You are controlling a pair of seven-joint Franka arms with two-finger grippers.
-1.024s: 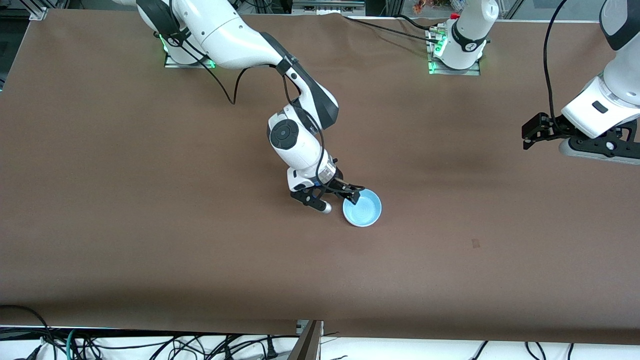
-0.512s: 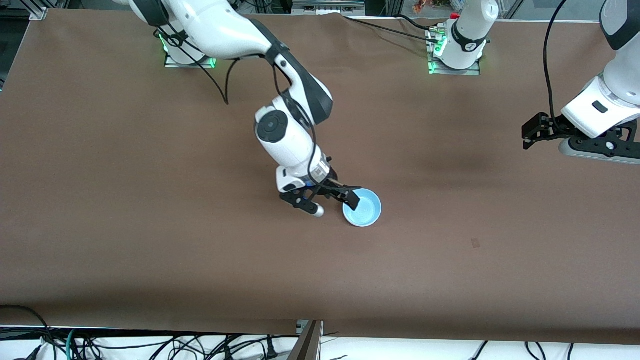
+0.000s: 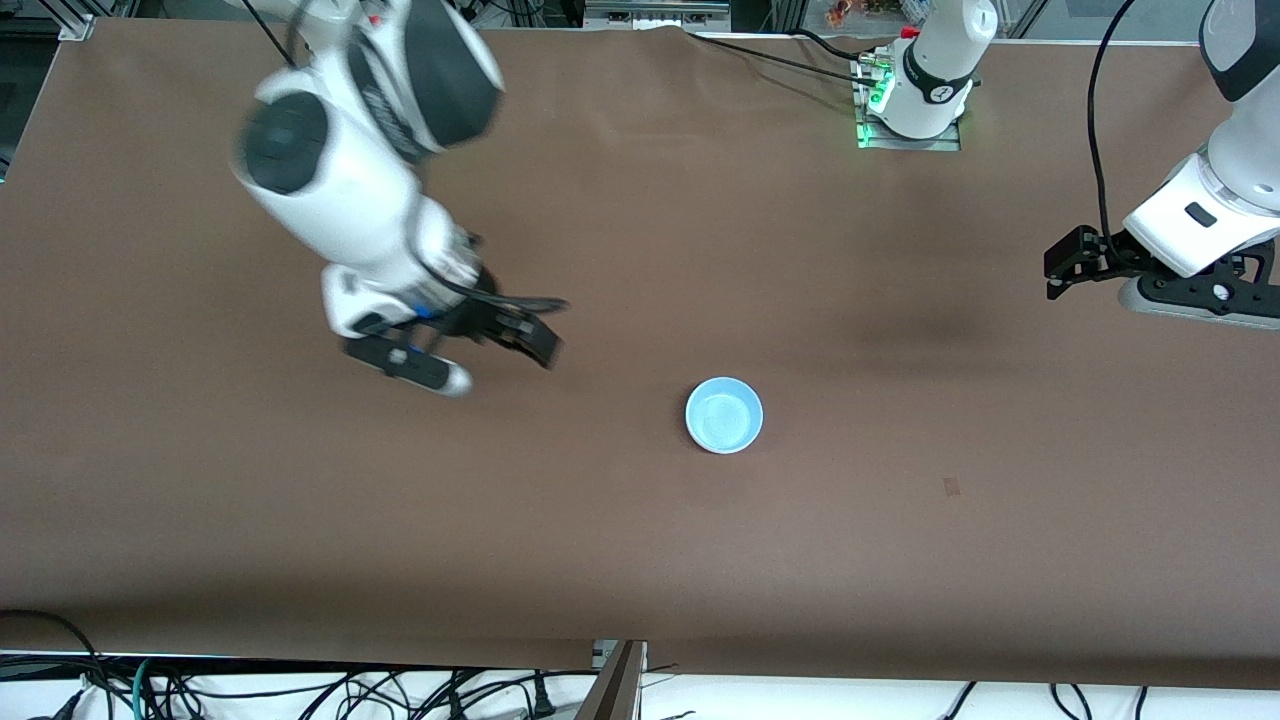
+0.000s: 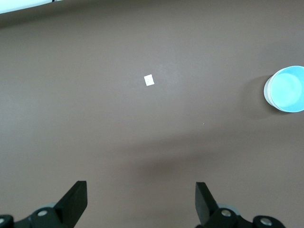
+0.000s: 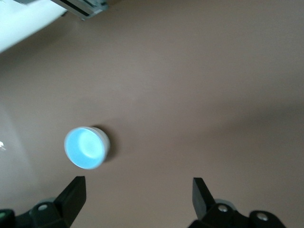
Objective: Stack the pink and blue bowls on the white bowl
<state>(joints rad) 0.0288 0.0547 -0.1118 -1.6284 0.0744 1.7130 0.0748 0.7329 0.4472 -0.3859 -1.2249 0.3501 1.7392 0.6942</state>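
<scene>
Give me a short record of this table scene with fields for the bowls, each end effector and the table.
top bowl: blue bowl, upright, on top of a stack, near the table's middle
bowls under it: a pale rim shows under the blue one in the left wrist view; colours cannot be told
right end effector: open, empty, in the air over bare table toward the right arm's end, apart from the stack
left end effector: open, empty, waits over the left arm's end of the table
table: brown cover, a small white square marker on it

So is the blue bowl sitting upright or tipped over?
Upright. The blue bowl rests on top of the stack with its open side up and full round rim showing; its hollow looks empty. Neither gripper touches it.
</scene>
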